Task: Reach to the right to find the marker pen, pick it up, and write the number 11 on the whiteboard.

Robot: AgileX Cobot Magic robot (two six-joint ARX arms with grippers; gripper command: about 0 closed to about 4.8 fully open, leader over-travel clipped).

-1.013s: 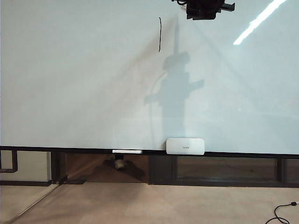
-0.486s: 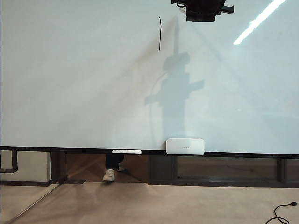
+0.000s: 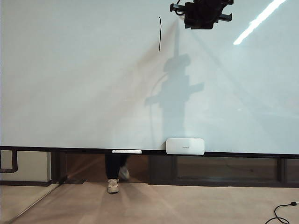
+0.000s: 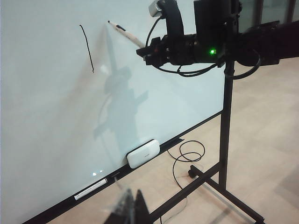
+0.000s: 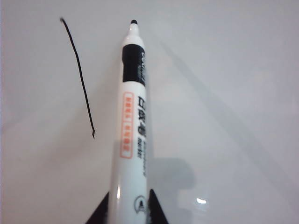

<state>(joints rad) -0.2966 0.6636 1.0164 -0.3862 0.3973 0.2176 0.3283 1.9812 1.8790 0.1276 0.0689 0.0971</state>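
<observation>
The whiteboard fills the exterior view and bears one thin black near-vertical stroke. My right gripper hangs at the top, just right of that stroke, shut on the marker pen, a white barrel with a black band and black tip. The tip points at the board beside the stroke; I cannot tell whether it touches. In the left wrist view the marker pen sticks out from the right gripper toward the stroke. My left gripper is shut and holds nothing, well back from the board.
A white eraser box and a slim white stick-like pen rest on the dark ledge. A person's legs show below the board. The black stand and a floor cable are beside the board.
The right gripper with the pen has shifted slightly down and left in the exterior view. The person's feet below the board have moved. The stroke is unchanged.
</observation>
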